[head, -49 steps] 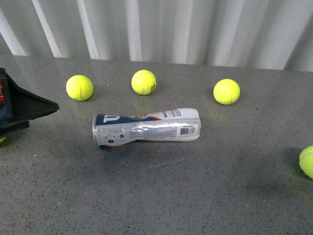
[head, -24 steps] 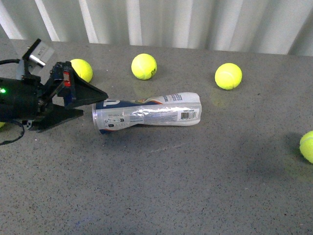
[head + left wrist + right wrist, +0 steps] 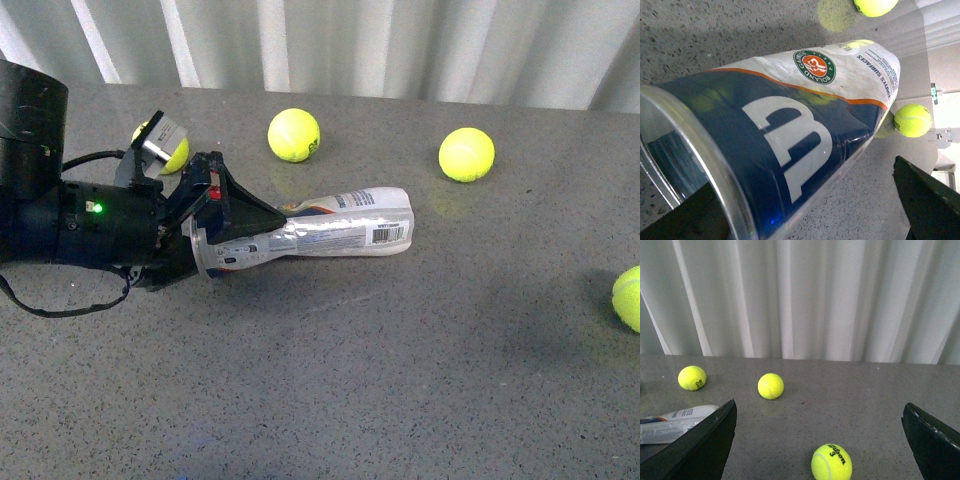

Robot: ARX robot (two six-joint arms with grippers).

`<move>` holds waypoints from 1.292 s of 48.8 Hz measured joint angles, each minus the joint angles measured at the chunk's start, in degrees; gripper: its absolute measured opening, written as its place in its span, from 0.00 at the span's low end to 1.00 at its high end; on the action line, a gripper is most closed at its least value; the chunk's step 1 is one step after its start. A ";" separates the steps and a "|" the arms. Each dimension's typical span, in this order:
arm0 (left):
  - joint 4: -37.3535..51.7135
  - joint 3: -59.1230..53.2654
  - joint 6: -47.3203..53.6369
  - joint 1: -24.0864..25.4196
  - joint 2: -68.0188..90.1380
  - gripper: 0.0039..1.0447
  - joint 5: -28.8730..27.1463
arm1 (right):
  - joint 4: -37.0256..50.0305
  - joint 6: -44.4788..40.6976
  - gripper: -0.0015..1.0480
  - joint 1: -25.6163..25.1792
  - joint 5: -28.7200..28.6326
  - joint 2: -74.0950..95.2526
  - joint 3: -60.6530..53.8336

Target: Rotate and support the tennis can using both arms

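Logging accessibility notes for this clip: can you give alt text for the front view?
The left gripper, open, straddles the rim end of the tennis can, which lies on its side on a grey table. Four yellow-green tennis balls lie around it, one partly hidden behind the left arm.
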 joint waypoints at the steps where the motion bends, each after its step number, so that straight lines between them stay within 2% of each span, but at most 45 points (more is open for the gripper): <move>1: 0.02 0.07 -0.33 -0.07 0.04 0.80 0.02 | 0.00 0.00 0.93 -0.02 0.00 0.00 0.00; 4: 0.35 0.24 -1.44 -0.37 0.20 0.71 -0.13 | 0.00 0.00 0.93 0.00 -0.02 0.00 0.00; 7: 0.81 0.31 -3.17 -0.72 0.22 0.57 -0.07 | 0.00 0.00 0.93 -0.02 -0.02 0.00 0.00; 18: -2.47 -0.76 -3.91 -1.09 -2.95 0.28 1.25 | 0.00 0.00 0.93 0.00 -0.02 0.00 0.00; 22: -6.60 -1.40 -2.71 -1.14 -6.97 0.18 1.79 | 0.00 0.00 0.93 0.00 -0.02 0.00 0.00; 27: -16.76 -1.14 1.55 -1.16 -14.82 0.03 1.88 | 0.00 0.00 0.93 0.00 0.00 0.00 0.00; 31: -31.47 1.90 7.80 -1.88 -22.69 0.03 -2.54 | 0.00 0.00 0.93 0.00 0.00 0.00 0.00; 39: -53.88 12.48 20.00 -4.37 -29.38 0.03 -11.10 | 0.00 0.00 0.93 0.00 -0.02 0.00 0.00; 43: -69.94 24.63 28.35 -8.48 -30.51 0.03 -17.29 | 0.00 0.00 0.93 0.00 -0.02 0.00 0.00; 47: -82.44 36.17 35.28 -13.53 -29.00 0.03 -21.70 | 0.00 0.00 0.93 0.00 0.00 0.00 0.00; 56: -100.76 54.69 46.88 -22.38 -20.04 0.03 -33.38 | 0.00 0.00 0.93 0.00 -0.02 0.00 0.00; 63: -108.96 63.34 53.40 -24.35 -10.88 0.03 -39.54 | 0.00 0.00 0.93 0.00 0.00 0.00 0.00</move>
